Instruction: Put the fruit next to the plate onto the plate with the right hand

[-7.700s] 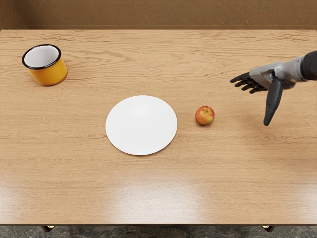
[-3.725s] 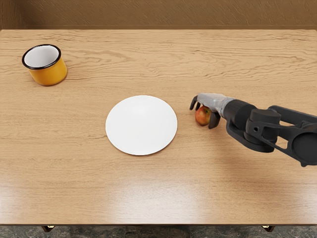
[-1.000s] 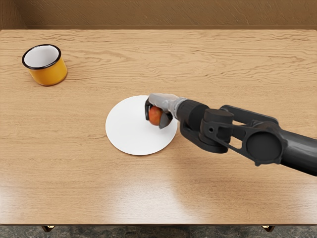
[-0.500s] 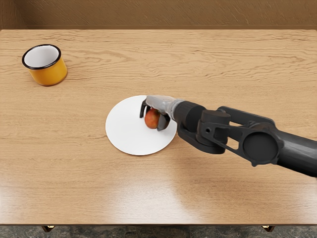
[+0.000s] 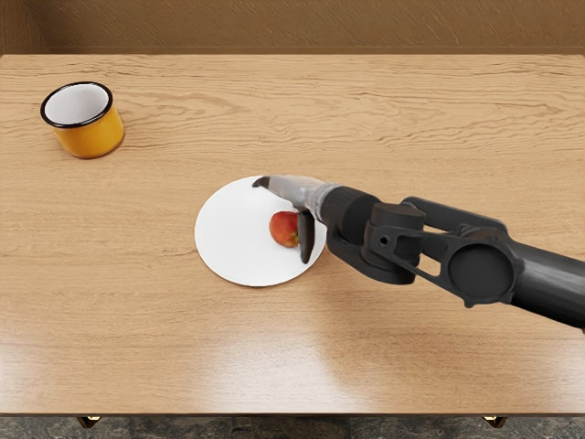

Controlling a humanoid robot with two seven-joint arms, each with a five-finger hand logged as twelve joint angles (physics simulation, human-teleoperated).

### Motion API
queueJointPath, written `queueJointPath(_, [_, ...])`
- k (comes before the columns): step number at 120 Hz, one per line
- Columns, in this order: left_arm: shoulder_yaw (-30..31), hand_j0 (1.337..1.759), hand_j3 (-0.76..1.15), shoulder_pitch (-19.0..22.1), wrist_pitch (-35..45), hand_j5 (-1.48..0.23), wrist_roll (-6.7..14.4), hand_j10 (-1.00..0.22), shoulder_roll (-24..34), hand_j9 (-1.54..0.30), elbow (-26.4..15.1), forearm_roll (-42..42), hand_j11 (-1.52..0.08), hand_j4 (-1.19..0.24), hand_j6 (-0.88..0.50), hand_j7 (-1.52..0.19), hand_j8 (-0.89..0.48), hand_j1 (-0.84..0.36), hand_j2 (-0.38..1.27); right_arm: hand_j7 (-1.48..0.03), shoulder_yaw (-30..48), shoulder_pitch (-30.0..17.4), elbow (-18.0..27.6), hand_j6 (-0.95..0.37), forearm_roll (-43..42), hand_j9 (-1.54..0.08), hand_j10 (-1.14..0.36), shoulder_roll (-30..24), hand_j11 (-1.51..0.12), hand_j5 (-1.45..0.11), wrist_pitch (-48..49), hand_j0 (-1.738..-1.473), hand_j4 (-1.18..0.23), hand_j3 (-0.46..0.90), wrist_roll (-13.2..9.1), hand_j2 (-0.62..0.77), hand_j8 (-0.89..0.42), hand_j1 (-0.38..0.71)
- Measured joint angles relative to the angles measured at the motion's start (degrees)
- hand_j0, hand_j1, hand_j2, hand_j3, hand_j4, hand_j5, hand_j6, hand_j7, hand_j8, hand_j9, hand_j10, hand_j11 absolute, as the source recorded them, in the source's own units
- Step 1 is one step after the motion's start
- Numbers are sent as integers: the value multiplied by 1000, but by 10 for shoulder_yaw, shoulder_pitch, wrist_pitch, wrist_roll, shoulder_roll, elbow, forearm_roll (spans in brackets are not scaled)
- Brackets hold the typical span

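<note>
Reaches in from the right edge on a dark arm and ends over the right part of the white plate (image 5: 233, 233) as the right hand (image 5: 297, 192). Holds nothing, with the fingers (image 5: 306, 241) spread wide: one stretched left above the plate's far side, another pointing down toward the near rim, just right of the apple (image 5: 284, 229). Hard to tell whether that lowered finger touches the fruit or only passes in front of it. On the plate, right of its middle, the red apple, uncovered from above. Behind the pale back of the hand and the wrist, the other fingers, mostly hidden. Under the arm, the plate's right rim, covered. Cut off at the right edge, the rest of the arm. Far left on the wooden desk (image 5: 366, 101), well apart, a yellow mug (image 5: 82, 119), upright.
</note>
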Motion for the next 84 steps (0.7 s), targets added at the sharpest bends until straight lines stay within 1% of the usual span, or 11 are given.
queueJointPath(15, [0,1658,0,0,0,0,0,0,0,0,0,0,0,0,0,0,0,349,0,-70,6,-1,5,-53,19,-71,-64,-2,-71,-70,3,-1658,-54,0,0,-6,-49,-290])
queueJointPath(26, [0,1658,0,0,0,0,0,0,0,0,0,0,0,0,0,0,0,349,0,-44,28,-1,11,-35,39,-45,-41,-6,-46,-45,14,-1658,-35,0,0,-3,-32,-312])
queueJointPath(47, [0,1658,0,0,0,0,0,0,0,0,0,0,0,0,0,0,0,349,0,-19,84,-1,38,-16,113,-19,-18,-40,-19,-19,60,-1658,-16,0,0,-1,-14,-334])
queueJointPath(62, [0,1658,0,0,0,0,0,0,0,0,0,0,0,0,0,0,0,349,0,-10,132,-1,53,-10,199,-10,-10,-79,-11,-11,129,-1658,-9,0,0,0,-8,-341])
queueJointPath(84, [0,1658,0,0,0,0,0,0,0,0,0,0,0,0,0,0,0,349,0,-4,193,-1,59,-5,391,-4,-4,-171,-4,-4,267,-1658,-4,0,0,0,-4,-346])
